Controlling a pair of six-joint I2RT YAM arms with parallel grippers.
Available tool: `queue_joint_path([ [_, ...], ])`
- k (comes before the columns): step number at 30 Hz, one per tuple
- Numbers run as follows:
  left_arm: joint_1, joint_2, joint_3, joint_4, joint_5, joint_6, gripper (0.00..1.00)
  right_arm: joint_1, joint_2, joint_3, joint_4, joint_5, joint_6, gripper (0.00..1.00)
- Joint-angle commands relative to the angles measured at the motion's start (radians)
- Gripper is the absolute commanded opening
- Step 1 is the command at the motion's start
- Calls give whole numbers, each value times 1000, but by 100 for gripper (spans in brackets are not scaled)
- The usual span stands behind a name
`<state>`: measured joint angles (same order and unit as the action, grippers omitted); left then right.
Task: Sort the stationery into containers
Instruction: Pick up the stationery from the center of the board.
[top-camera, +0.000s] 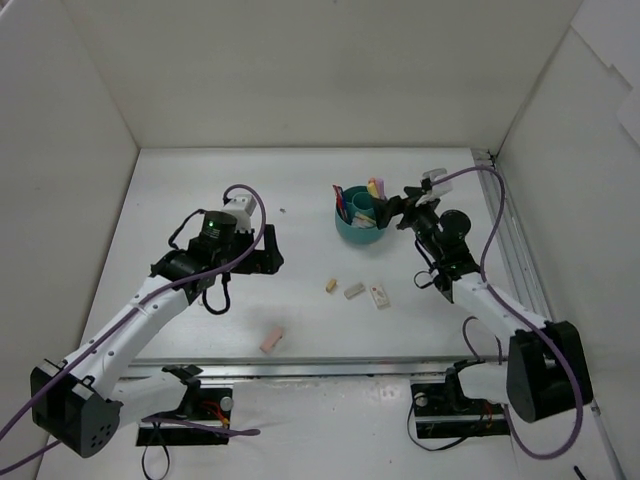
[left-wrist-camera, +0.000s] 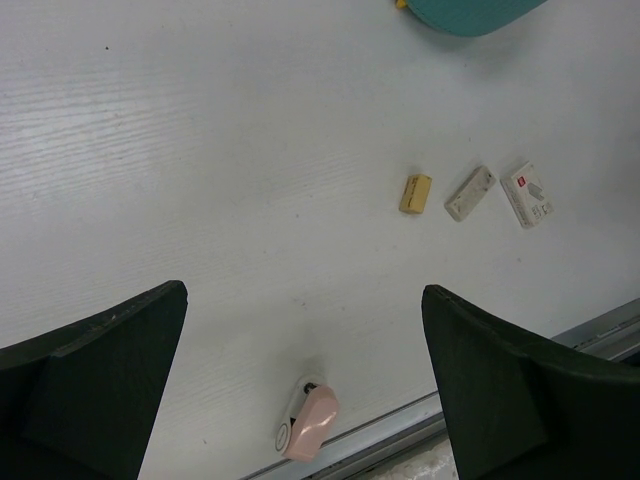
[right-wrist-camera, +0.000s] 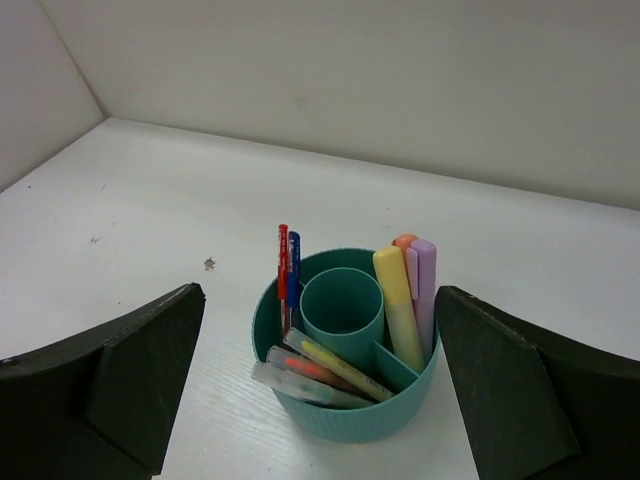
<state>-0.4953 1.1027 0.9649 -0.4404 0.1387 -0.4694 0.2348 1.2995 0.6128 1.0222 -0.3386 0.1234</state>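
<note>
From above I see the teal cup (top-camera: 360, 228) slightly right of centre, the right gripper (top-camera: 396, 212) just beside it and erasers (top-camera: 354, 291) loose nearer me. The left wrist view shows the left gripper (left-wrist-camera: 303, 295) spread wide and empty, with the pink eraser (left-wrist-camera: 310, 425) below. Only the right wrist view shows the dividers, with red and blue pens (right-wrist-camera: 287, 265) on the left and highlighters (right-wrist-camera: 410, 290) on the right; its jaws are wide apart and empty.

Teal cup (right-wrist-camera: 350, 418), pink eraser (left-wrist-camera: 310, 428), yellow highlighter (right-wrist-camera: 398, 300)
</note>
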Motion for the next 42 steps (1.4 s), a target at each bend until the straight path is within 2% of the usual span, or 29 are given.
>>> queue_joint_path([
  [1, -2, 22, 66, 58, 41, 35, 100, 46, -130, 46, -277, 192, -27, 98],
  [2, -2, 26, 67, 63, 45, 43, 100, 55, -162, 73, -383, 269, -21, 98],
  [3, -2, 31, 69, 69, 53, 55, 100, 60, -172, 103, -588, 321, -21, 98],
  [6, -11, 78, 75, 103, 88, 83, 100, 92, -207, 162, -801, 493, 45, 98],
  [11, -49, 173, 110, 126, 134, 120, 100, 109, -331, 90, -892, 556, 127, 98],
  [12, -60, 209, 123, 115, 130, 127, 100, 110, -339, 88, -956, 572, 157, 98],
  [18, -189, 369, 219, 109, 104, 198, 100, 113, -381, 67, -1155, 647, 221, 98],
  [24, -227, 558, 301, 141, 111, 178, 96, 109, -428, 68, -1217, 685, 239, 98],
  [27, -253, 623, 339, 146, 73, 176, 87, 104, -436, 73, -1220, 705, 236, 98],
  [36, -315, 737, 383, 167, -36, 166, 73, 98, -430, 67, -1226, 704, 208, 98],
  [38, -315, 756, 383, 184, -34, 170, 63, 97, -430, 61, -1226, 702, 202, 98],
  [42, -315, 795, 406, 163, -41, 167, 33, 95, -428, 54, -1226, 702, 199, 98],
])
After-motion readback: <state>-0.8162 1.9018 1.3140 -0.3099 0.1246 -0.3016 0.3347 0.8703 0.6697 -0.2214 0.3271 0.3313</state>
